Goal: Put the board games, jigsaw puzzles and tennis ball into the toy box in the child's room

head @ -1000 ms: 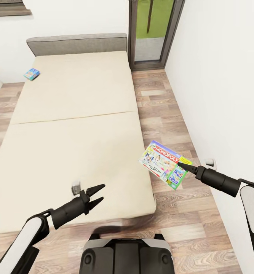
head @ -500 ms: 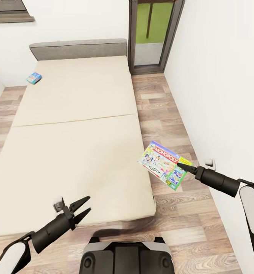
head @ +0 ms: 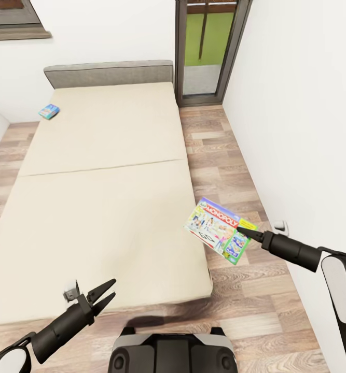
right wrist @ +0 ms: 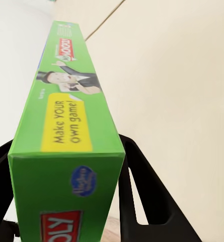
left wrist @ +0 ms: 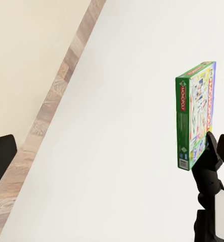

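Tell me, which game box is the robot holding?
The green Monopoly box, gripped in the right pincer beside the bed. The little blue box lies on the mattress near the headboard.

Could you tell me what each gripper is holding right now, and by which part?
The right gripper pinches the Monopoly board game by the green short end nearest the arm. The left gripper is open and holds nothing.

A bedroom in a home is showing here: a low wide bed with a plain beige mattress and grey headboard is occupying the frame's centre and left, wood-plank flooring is running along its right, white walls are enclosing it, and a dark-framed glass door is standing at upper centre.
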